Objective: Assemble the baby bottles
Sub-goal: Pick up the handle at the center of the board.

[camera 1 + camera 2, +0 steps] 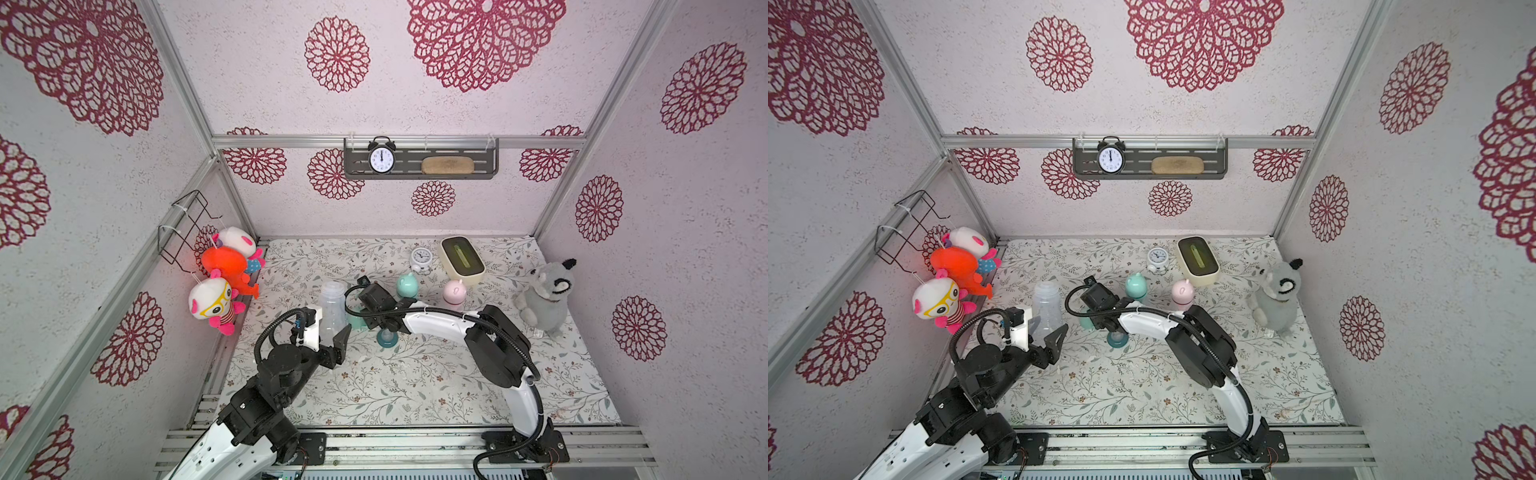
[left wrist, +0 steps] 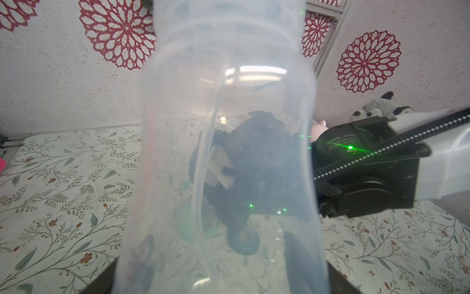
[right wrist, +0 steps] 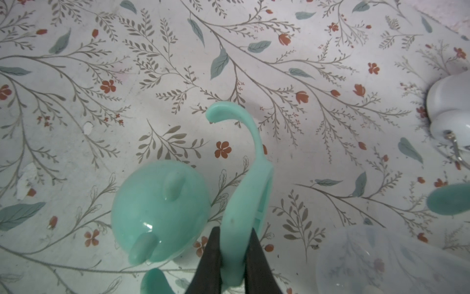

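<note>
Your bench (image 1: 415, 386) wears a white cover printed with grey-green sprigs and small rust-red flowers. The right wrist view shows a few chipped patches (image 3: 87, 128) in that cover. Pale textured walls with crimson flower medallions close the bench in on three sides, framed by aluminium rails.

On the back wall a grey shelf (image 1: 478, 169) carries a black alarm clock (image 1: 381, 158) and a tan oblong pad (image 1: 447, 165). On the left wall hang a wire rack (image 1: 187, 224) and three plush toys (image 1: 226, 270). A grey plush animal (image 1: 546, 295) sits near the bench's right edge.

Your left jaws are clamped on the clear bottle (image 1: 333, 305), which stands upright toward the bench's left side. Your right jaws are pinched tight on the rim of the mint handle ring (image 3: 245, 203), which they hold edge-on. The mint dome cap (image 3: 160, 211) lies just beside the ring on the cover. You cannot tell whether ring and cap touch.

A teal nipple collar (image 1: 386, 337) stands on the cover under the right arm (image 1: 436, 322). Further back, a capped mint bottle (image 1: 406, 286) and a capped pink bottle (image 1: 454, 292) stand upright. Behind them are a white alarm clock (image 1: 421, 259) and a cream tissue box (image 1: 462, 259).
</note>
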Controlling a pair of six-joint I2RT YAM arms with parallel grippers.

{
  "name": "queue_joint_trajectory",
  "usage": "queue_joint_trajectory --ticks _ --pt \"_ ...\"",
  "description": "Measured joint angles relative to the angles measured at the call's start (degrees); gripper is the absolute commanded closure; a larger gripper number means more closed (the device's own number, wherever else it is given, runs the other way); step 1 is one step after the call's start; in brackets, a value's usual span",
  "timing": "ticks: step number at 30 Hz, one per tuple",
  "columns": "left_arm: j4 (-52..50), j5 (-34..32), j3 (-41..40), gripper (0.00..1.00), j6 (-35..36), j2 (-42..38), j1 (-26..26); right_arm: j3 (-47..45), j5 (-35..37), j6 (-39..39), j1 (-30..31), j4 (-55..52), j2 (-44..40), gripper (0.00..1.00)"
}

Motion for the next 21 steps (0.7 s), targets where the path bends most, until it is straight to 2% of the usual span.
queue_joint_trajectory --ticks 9,21 --pt "0.0 0.4 0.1 0.99 0.2 -0.3 0.0 -9.4 1.9 -5.3 5.0 -2.6 -15.7 0.93" --pt "1.0 3.1 0.7 1.0 1.2 2.1 0.0 -27.5 2.1 -6.0 12.2 -7.8 -35.1 0.93"
